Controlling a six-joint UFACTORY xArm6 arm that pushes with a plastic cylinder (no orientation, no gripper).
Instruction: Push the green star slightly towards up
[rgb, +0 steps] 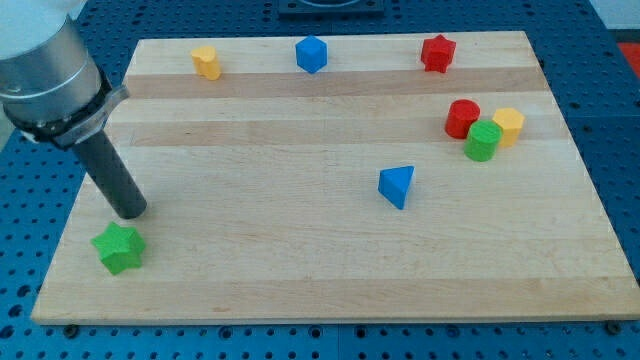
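Observation:
The green star (120, 248) lies near the bottom left corner of the wooden board (300, 270). My tip (131, 212) rests on the board just above the star, a little to its right, very close to its upper edge. The dark rod slants up to the view's left into the grey arm body (45, 70).
A yellow block (206, 62), a blue block (311, 54) and a red star (437, 53) sit along the top. A red cylinder (462, 118), a green cylinder (483, 141) and a yellow block (508, 126) cluster at the right. A blue triangle (397, 185) lies mid-board.

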